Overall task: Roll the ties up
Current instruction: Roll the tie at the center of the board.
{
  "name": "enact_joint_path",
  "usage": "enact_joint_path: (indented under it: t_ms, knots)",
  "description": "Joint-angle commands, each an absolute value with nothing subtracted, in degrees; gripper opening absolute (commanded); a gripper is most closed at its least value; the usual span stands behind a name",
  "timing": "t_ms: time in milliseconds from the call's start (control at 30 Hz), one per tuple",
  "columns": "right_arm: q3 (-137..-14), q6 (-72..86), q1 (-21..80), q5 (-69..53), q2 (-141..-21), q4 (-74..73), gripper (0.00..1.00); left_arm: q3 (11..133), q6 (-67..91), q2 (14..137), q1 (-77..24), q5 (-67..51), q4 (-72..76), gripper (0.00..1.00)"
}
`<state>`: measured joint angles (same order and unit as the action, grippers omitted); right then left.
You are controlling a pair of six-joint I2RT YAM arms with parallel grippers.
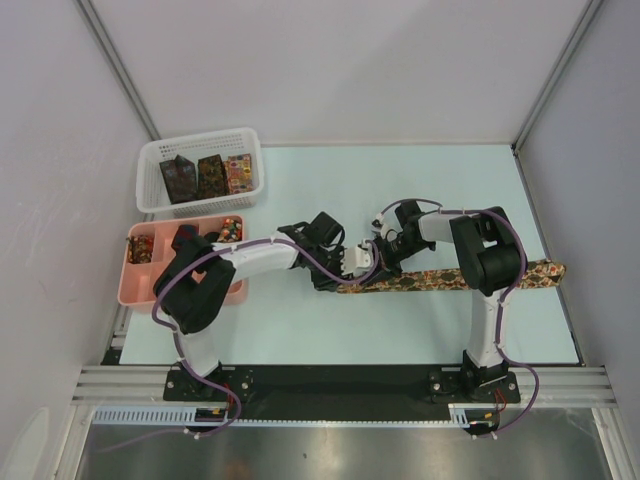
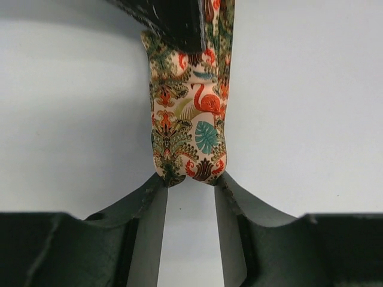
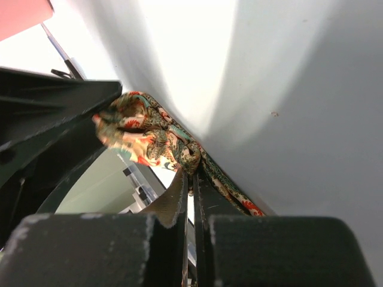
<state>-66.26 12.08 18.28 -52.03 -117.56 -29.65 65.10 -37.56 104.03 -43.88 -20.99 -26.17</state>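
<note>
A multicoloured floral tie [image 1: 450, 276] lies as a strip across the table, its left end folded over. In the left wrist view the folded end [image 2: 188, 119] sits between my left gripper's [image 2: 189, 179] fingertips, which touch it on both sides. My left gripper [image 1: 352, 272] is at the tie's left end. My right gripper [image 1: 383, 250] is just right of it, jaws nearly together and pinching the bunched tie [image 3: 143, 131] at its tips [image 3: 194, 170]. The right gripper's black finger [image 2: 173, 18] overlaps the tie at the top of the left wrist view.
A white mesh basket [image 1: 200, 150] at the back left holds three folded ties [image 1: 210, 175]. A pink compartment tray [image 1: 135, 285] in front of it holds small rolls [image 1: 228, 228]. Walls enclose the table at the left, back and right.
</note>
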Motion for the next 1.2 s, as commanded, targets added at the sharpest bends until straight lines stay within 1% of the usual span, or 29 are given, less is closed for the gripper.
enact_joint_path:
  t_ms: [0, 167, 433, 667, 767, 800, 900, 1000, 1167]
  knots:
    - [-66.8, 10.7, 18.7, -44.8, -119.5, -29.8, 0.0, 69.2, -35.9, 101.1, -45.3, -24.3, -26.1, 0.4]
    - [-66.8, 10.6, 18.9, -44.7, -119.6, -29.9, 0.0, 72.8, -33.8, 103.3, -46.2, -25.3, -25.9, 0.41]
    - [-66.9, 10.5, 19.2, -46.7, -119.7, -29.8, 0.0, 80.5, -33.9, 112.2, -48.4, -23.5, -26.9, 0.42]
    - [-66.3, 9.5, 17.8, -50.1, -117.7, -30.8, 0.0, 80.1, -36.2, 114.3, -48.8, -23.5, -30.1, 0.42]
    - [-66.5, 7.3, 16.9, -51.7, -116.4, -34.0, 0.07, 79.0, -37.4, 114.3, -48.8, -24.0, -31.1, 0.41]
    - [-67.0, 6.4, 16.5, -52.1, -115.9, -35.0, 0.13, 78.7, -37.7, 114.3, -48.8, -23.9, -31.5, 0.41]
    - [-68.1, 3.8, 14.8, -53.0, -114.7, -38.9, 0.24, 77.7, -38.7, 114.3, -48.8, -24.0, -31.7, 0.41]
    - [-68.7, 2.3, 13.3, -54.2, -113.3, -41.0, 0.32, 77.4, -39.2, 114.2, -48.8, -24.3, -32.0, 0.41]
    - [-68.9, 5.3, 13.2, -57.0, -111.8, -38.0, 0.38, 78.0, -39.3, 114.4, -48.8, -24.3, -32.1, 0.43]
